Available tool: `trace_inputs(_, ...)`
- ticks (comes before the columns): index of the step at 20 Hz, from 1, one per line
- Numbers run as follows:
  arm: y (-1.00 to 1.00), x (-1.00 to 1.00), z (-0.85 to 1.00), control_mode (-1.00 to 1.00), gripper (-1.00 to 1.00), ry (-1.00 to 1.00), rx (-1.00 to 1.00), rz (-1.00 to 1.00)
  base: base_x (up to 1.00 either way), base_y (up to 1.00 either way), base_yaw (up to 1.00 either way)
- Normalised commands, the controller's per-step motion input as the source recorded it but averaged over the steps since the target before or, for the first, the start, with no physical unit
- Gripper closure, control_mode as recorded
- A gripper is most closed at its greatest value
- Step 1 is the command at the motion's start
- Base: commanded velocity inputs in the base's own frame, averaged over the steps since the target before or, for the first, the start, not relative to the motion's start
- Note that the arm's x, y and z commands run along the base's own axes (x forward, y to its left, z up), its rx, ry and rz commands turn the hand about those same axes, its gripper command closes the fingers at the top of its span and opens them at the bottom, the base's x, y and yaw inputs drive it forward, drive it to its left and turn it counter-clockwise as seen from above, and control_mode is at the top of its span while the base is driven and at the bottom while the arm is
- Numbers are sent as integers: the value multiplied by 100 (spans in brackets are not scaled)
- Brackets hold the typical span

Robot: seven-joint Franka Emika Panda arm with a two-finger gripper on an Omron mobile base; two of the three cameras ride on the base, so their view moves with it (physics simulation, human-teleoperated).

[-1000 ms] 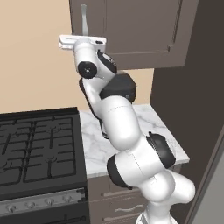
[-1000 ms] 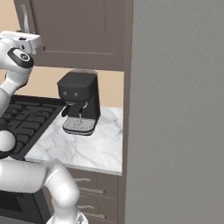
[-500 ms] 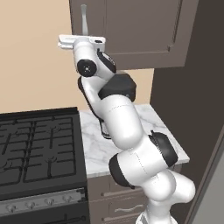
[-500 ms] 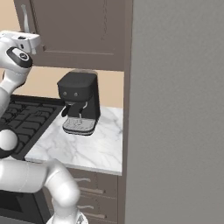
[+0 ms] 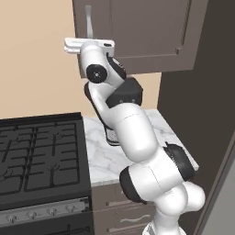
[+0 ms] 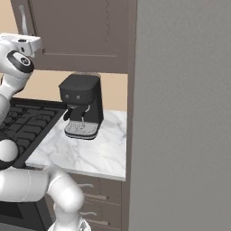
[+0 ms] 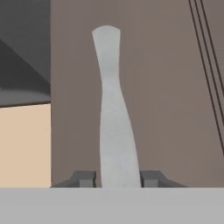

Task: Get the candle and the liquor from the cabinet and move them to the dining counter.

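Note:
The cabinet [image 5: 147,36] is a dark brown wall unit with its panelled door just starting to open. Its long silver handle [image 5: 88,20] runs vertically at the door's left edge. My gripper [image 5: 88,40] is raised to the handle's lower end. In the hand view the handle [image 7: 111,109] rises between my two fingertips [image 7: 86,178], which press against its sides, so my gripper [image 7: 119,179] is shut on it. The right base view shows the hand [image 6: 26,44] just below the handle [image 6: 22,20]. The candle and the liquor are hidden behind the barely opened door. The dining counter is out of view.
A black coffee machine [image 6: 82,103] stands on the small marble counter [image 6: 94,153] under the cabinet. A black gas stove [image 5: 36,151] lies to the left. A tall grey panel [image 6: 180,113] walls off the right side. Brown drawers [image 6: 97,194] sit below the counter.
The fingers have closed in onto the cabinet handle. The arm and the views have hardly shifted.

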Motion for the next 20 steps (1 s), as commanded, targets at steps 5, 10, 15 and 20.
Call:
trace_inputs(5, -1, -49, -8, -100, 100, 0, 0, 3, 0, 0, 0)
trace_inputs(10, -10, -73, 0, -100, 100, 0, 0, 0, 0, 0, 0)
trace_inputs(15, -20, -94, 0, -100, 100, -1, 0, 0, 0, 0, 0)
trace_inputs(20, -30, -99, 5, -100, 100, 0, 0, 0, 0, 0, 0)
